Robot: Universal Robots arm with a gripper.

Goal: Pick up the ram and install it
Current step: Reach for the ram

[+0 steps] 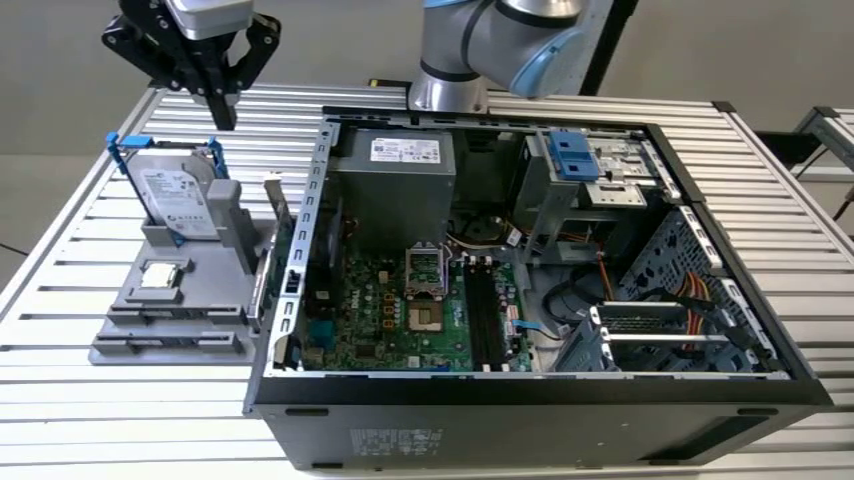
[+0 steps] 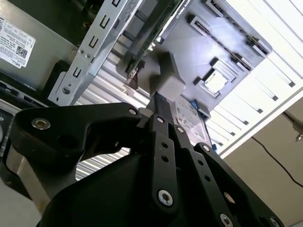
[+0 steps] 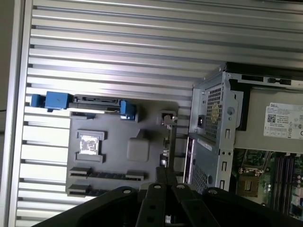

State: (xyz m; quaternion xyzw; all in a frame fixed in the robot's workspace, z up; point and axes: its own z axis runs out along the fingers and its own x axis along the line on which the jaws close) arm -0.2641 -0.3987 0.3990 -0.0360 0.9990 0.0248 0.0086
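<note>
— How far along is the job?
— Barely begun. The ram (image 1: 283, 235), which I take to be the thin boards in the long black holders at the front of the tray (image 1: 207, 285), is untouched. The motherboard's black slots (image 1: 481, 320) look bare.
— And the tool?
— The tool (image 1: 222, 118) hangs pointing down, high over the drive (image 1: 174, 195), its fingers pressed together on nothing.
</note>
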